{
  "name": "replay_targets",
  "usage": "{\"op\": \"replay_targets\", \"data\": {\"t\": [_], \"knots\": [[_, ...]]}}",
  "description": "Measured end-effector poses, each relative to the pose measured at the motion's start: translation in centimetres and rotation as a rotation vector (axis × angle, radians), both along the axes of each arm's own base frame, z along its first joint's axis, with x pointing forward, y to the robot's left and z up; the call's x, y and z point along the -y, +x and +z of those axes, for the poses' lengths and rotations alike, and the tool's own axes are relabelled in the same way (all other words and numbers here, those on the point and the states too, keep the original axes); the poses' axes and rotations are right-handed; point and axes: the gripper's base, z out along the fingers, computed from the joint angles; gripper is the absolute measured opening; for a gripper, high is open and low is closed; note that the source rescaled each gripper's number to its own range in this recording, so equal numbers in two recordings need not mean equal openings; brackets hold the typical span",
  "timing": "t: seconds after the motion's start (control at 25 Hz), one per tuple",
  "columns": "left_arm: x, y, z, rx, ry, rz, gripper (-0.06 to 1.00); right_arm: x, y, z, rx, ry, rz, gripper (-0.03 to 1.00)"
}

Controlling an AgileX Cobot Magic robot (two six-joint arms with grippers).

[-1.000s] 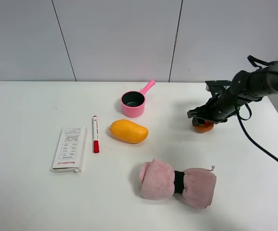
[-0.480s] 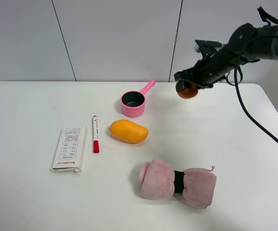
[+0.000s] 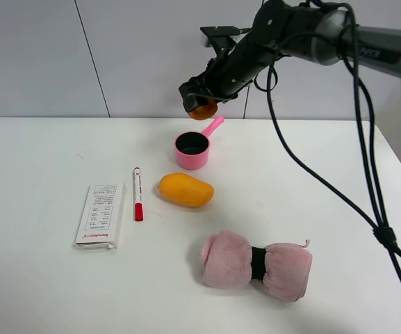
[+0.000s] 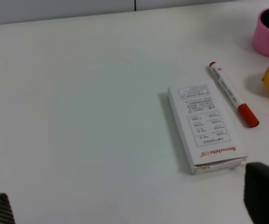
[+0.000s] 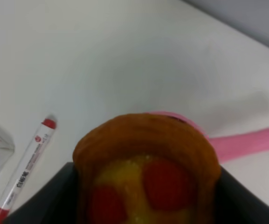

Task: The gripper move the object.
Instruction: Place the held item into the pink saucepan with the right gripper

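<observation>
My right gripper is shut on the small toy tart, orange-brown with red berry spots, and holds it in the air above the pink saucepan. In the right wrist view the tart fills the space between the black fingers, and the saucepan's rim and handle show just behind it. My left gripper is open, with only its finger tips showing, above bare table short of the white box. It is out of the exterior high view.
A yellow-orange mango lies in front of the saucepan. A red marker and the white box lie to its left. A pink rolled towel with a black band lies at the front.
My right gripper has lifted the tart off the table at the right and carried it up and leftward, from beside the table's right side to above the pink saucepan.
</observation>
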Motion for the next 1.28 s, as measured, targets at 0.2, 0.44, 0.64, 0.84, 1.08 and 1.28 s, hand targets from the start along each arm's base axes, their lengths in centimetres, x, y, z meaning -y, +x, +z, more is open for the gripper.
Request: {"op": "replay_targets", "data": {"t": [0.2,0.44,0.64,0.84,1.08,1.28], "knots": [[0.0,0.0,0.0,0.0,0.0,0.0,1.0,-2.0,1.5,-2.9,-0.043,-0.046,0.009,0.0],[0.0,0.0,0.0,0.0,0.0,0.0,1.0,-2.2,2.2,-5.8,-0.095,-0.101,0.004,0.0],[0.0,0.0,0.0,0.0,0.0,0.0,1.0,-2.2,2.3,-7.2,-0.113,-0.135,0.028,0.0],[0.0,0.0,0.0,0.0,0.0,0.0,1.0,-2.2,2.4,-8.6,-0.137,-0.151,0.032,0.0],[0.0,0.0,0.0,0.0,0.0,0.0,1.0,-2.2,2.6,-8.5,-0.111,-0.149,0.026,0.17],[0.0,0.0,0.0,0.0,0.0,0.0,1.0,-2.2,2.6,-8.5,-0.109,-0.148,0.025,0.27]]}}
